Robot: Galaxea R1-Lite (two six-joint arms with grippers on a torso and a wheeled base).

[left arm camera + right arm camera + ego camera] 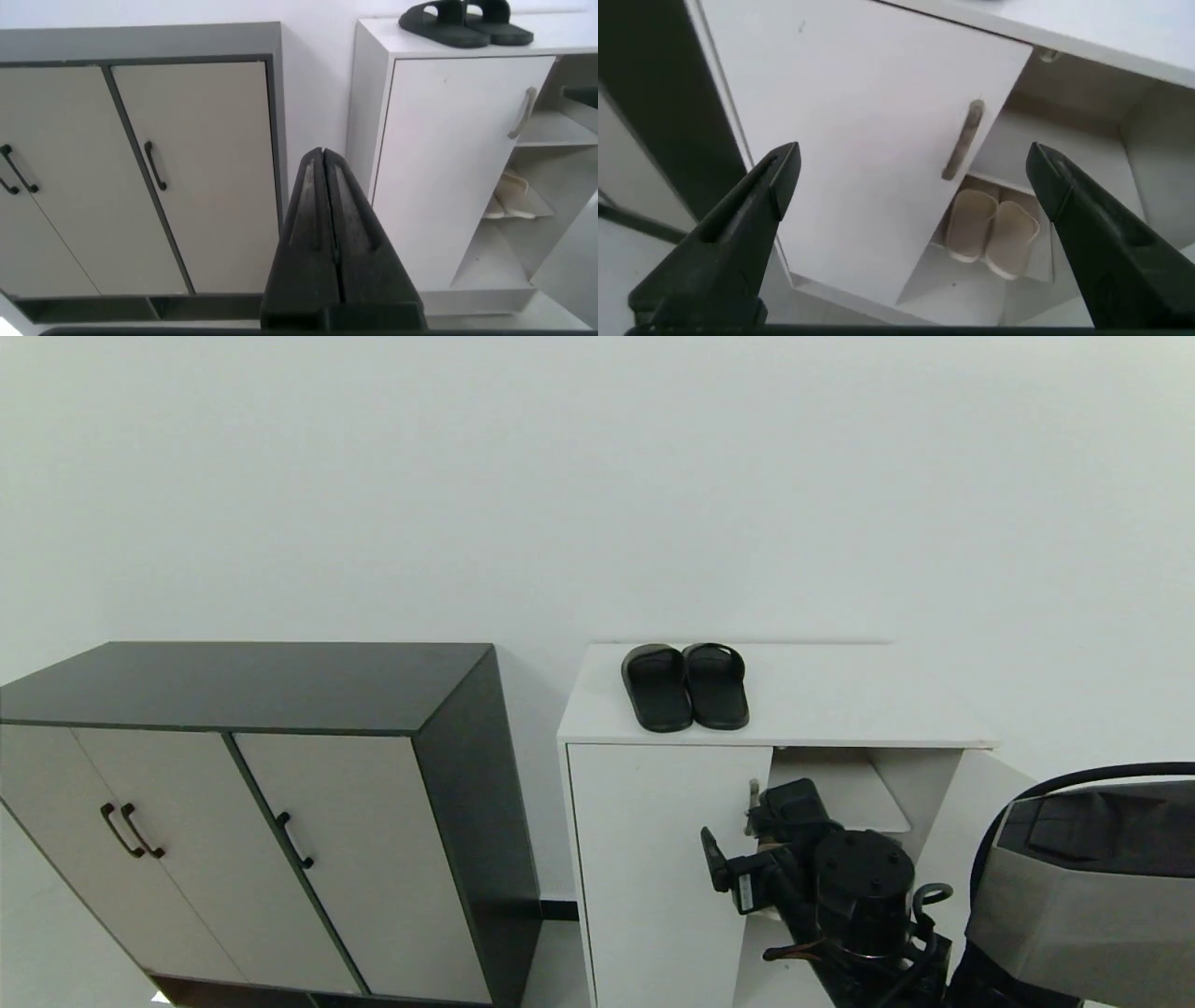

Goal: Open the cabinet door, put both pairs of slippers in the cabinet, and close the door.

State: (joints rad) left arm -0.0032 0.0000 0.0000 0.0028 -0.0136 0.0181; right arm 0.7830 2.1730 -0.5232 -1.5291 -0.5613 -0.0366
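Observation:
A pair of black slippers (686,686) (464,21) lies on top of the white cabinet (840,709) (448,168). The cabinet's right door (990,793) is swung open; its left door (663,859) (868,140), with a metal handle (964,140) (521,112), is closed. A beige pair of slippers (992,226) (512,196) rests on a lower shelf inside. My right gripper (752,831) (915,159) stands open in front of the left door's handle edge, holding nothing. Farther back, my left gripper (324,233) is shut and empty, facing both cabinets.
A grey cabinet with a dark top (252,691) (140,168) stands left of the white one, its doors closed. A narrow gap separates the two. An inner shelf (840,793) shows in the open half. A white wall runs behind.

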